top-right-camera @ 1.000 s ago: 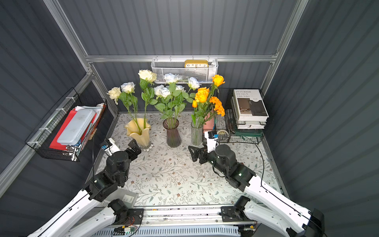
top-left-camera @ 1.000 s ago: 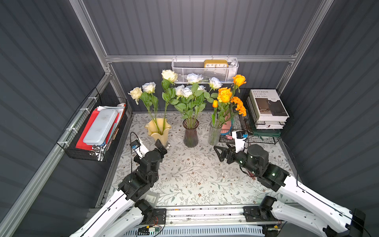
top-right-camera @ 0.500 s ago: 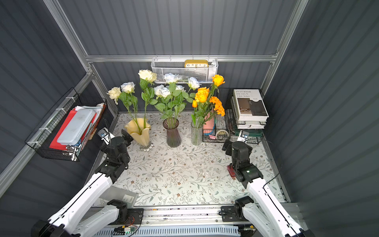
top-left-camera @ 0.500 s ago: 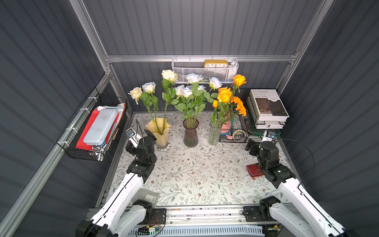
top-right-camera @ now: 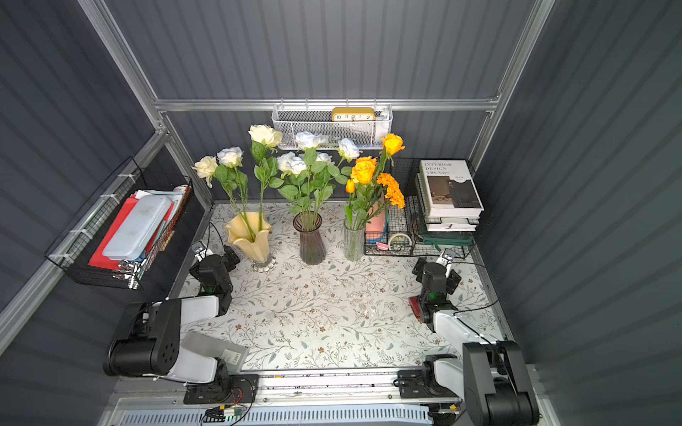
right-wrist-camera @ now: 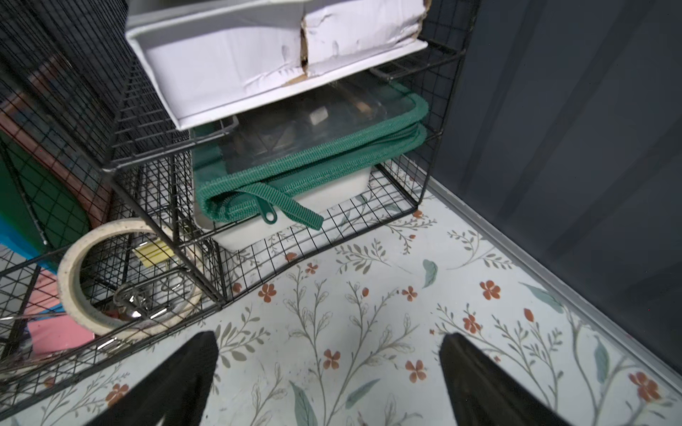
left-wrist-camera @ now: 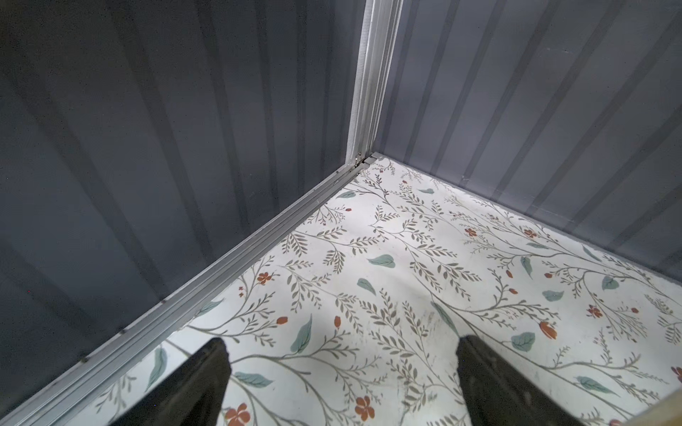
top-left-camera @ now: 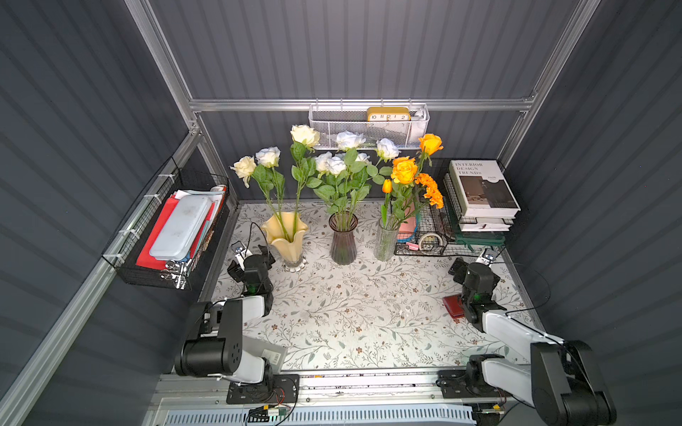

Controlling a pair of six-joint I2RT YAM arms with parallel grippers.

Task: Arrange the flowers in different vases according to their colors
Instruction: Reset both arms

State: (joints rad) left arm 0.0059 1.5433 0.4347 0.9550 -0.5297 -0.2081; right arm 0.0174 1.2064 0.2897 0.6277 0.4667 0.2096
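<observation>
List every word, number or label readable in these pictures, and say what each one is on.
"INTERIOR DESIGN TRENDS": cover of the top book in the stack.
"10 11 12 1 2": face of the yellow clock in the white mesh basket.
Small round mark on that book cover: too small to read.
Barcode sticker on the grey box: too small to read.

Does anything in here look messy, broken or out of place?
Mostly tidy: the flowers stand in the vases, nothing spilled. Two small oddities: the white cardboard case, seen in the right wrist view, is torn along its edge, and a small red object lies loose on the tablecloth, partly under the right arm.
</observation>
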